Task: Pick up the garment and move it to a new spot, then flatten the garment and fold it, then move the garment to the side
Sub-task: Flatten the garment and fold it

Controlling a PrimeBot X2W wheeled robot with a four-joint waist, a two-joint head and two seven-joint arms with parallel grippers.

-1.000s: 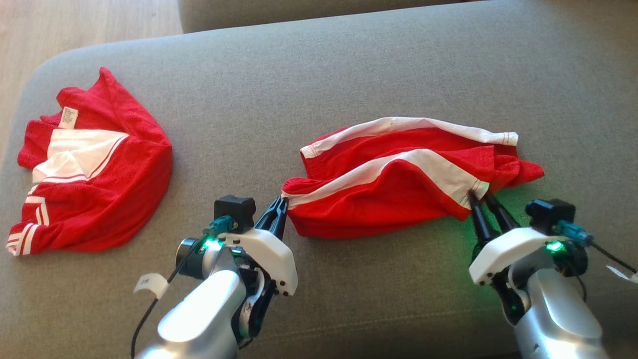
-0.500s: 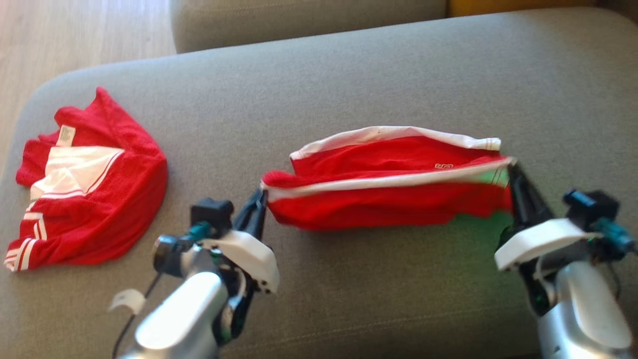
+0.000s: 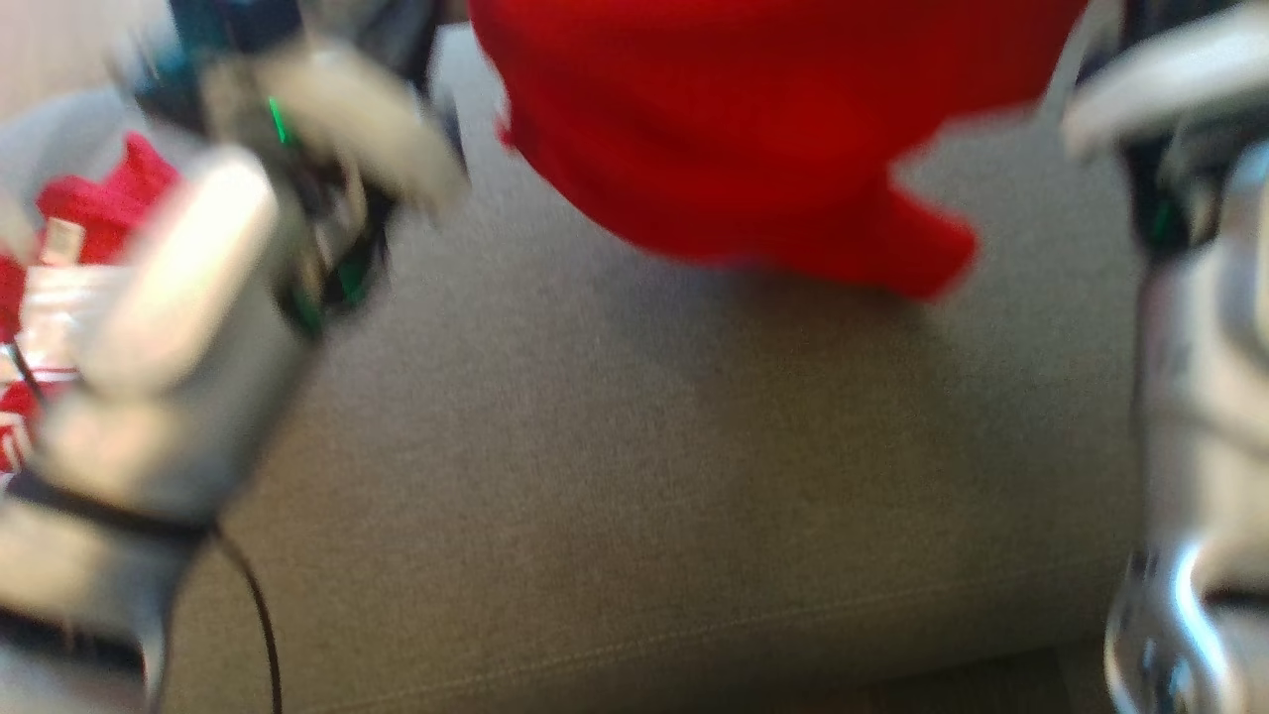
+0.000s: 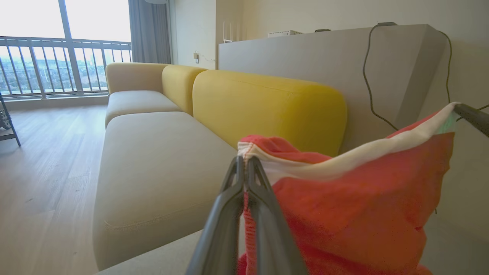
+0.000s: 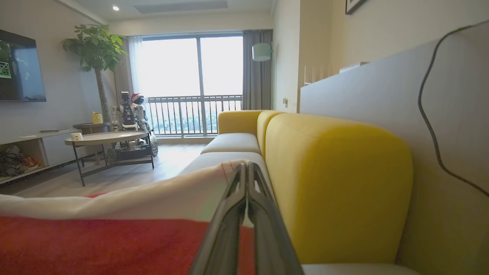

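In the left wrist view the left gripper (image 4: 243, 159) rises from the bottom centre with its two dark fingers pressed together, pinching the gathered corner of the garment (image 4: 355, 202) where its white band ends. The red cloth hangs off to the lower right of that frame. Its white band runs up to the right edge, where a dark finger (image 4: 473, 117) of the other arm meets the band's far end. In the right wrist view the right gripper (image 5: 246, 166) is likewise closed, its fingertips clamped on the white band at the centre of the frame, with the red cloth stretching away across the lower left. The head view is badly blurred. There the garment is a red mass at the top centre, held clear of the grey sofa seat (image 3: 644, 446), with its shadow on the cushion just below it. The pale left forearm (image 3: 169, 327) shows at the left edge and the right forearm (image 3: 1200, 347) at the right edge. A second red garment (image 3: 89, 203) lies on the seat at the far left, partly behind the left forearm. A yellow back cushion (image 5: 336, 183) stands behind the seat in both wrist views.
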